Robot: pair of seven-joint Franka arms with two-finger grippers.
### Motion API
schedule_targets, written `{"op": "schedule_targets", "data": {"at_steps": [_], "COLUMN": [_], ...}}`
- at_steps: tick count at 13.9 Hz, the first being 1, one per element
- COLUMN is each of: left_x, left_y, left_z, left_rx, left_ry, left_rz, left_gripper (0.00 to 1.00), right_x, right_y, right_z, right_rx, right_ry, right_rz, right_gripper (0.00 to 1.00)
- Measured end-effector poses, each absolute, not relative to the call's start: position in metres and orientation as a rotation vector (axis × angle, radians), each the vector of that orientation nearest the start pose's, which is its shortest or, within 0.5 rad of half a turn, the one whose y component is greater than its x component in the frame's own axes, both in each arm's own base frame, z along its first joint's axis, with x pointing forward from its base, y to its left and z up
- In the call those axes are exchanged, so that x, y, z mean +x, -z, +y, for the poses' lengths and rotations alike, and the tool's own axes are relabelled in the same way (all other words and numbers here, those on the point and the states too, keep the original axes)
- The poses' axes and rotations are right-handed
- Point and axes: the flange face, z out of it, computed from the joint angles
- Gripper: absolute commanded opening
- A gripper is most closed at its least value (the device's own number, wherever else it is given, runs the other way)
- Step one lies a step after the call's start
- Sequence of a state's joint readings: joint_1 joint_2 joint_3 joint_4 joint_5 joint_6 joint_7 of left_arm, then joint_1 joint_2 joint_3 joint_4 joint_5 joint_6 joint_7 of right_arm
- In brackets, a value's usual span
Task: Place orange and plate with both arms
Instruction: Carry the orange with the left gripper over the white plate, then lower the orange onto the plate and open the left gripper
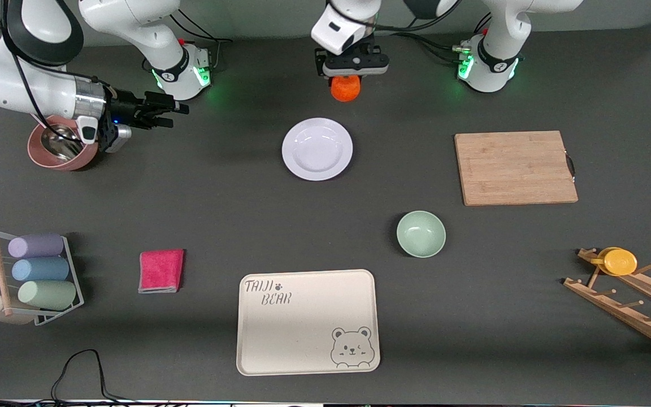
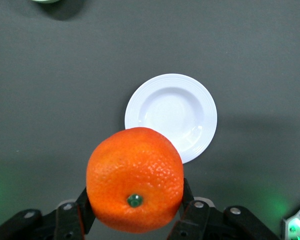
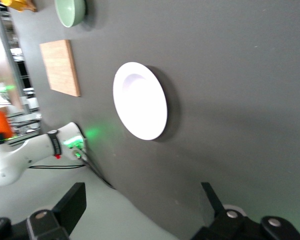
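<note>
I see the left gripper (image 1: 346,79) pinching the orange (image 1: 345,89) between its fingers (image 2: 74,220), up in the air over bare table near the arms' bases. The fruit hangs just under the jaws; its green stem dimple faces the left wrist camera. The plate (image 1: 317,149) lies flat on the table, nearer the front camera. My right gripper (image 1: 159,113) waits spread wide beside the pink bowl (image 1: 63,148).
</note>
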State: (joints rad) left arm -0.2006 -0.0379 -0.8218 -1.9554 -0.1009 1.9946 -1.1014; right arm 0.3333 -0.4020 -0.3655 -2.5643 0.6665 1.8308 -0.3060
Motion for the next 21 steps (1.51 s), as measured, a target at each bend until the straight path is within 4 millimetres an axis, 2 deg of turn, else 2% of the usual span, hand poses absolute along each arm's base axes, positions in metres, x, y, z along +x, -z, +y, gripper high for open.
{"op": "schedule_targets", "data": {"at_steps": [2,4,6,9,12,15,17,21], "left_x": [0.280,0.278,0.280,0.286,0.282,0.281,0.280,0.277], "left_y": [-0.454,-0.406,-0.361,-0.311,-0.284,-0.263,-0.251,-0.240], "left_z": [-0.501,-0.520,-0.534,-0.543,-0.560,-0.568,-0.575,-0.586], "left_rx": [-3.201,-3.169,-3.163,-3.163,-3.143,-3.121,-3.103,-3.089], "left_ry": [-0.057,-0.045,-0.061,-0.090,-0.083,-0.081,-0.056,-0.018], "left_rz": [-0.215,-0.242,-0.273,-0.302,-0.339,-0.344,-0.362,-0.378], "left_gripper": [0.00,0.00,0.00,0.00,0.00,0.00,0.00,0.00], "right_x": [0.377,0.378,0.378,0.370,0.357,0.344,0.335,0.318], "right_y": [-0.363,-0.334,-0.304,-0.258,-0.217,-0.179,-0.158,-0.125], "right_z": [0.023,0.013,0.016,0.021,0.026,0.037,0.036,0.033], "right_rx": [-2.261,-2.195,-2.133,-2.060,-2.017,-2.000,-1.995,-1.982], "right_ry": [-0.289,-0.267,-0.252,-0.216,-0.169,-0.133,-0.117,-0.110], "right_rz": [-0.017,-0.004,0.000,-0.010,-0.036,-0.104,-0.133,-0.140], "right_gripper": [1.00,1.00,1.00,1.00,1.00,1.00,1.00,1.00]}}
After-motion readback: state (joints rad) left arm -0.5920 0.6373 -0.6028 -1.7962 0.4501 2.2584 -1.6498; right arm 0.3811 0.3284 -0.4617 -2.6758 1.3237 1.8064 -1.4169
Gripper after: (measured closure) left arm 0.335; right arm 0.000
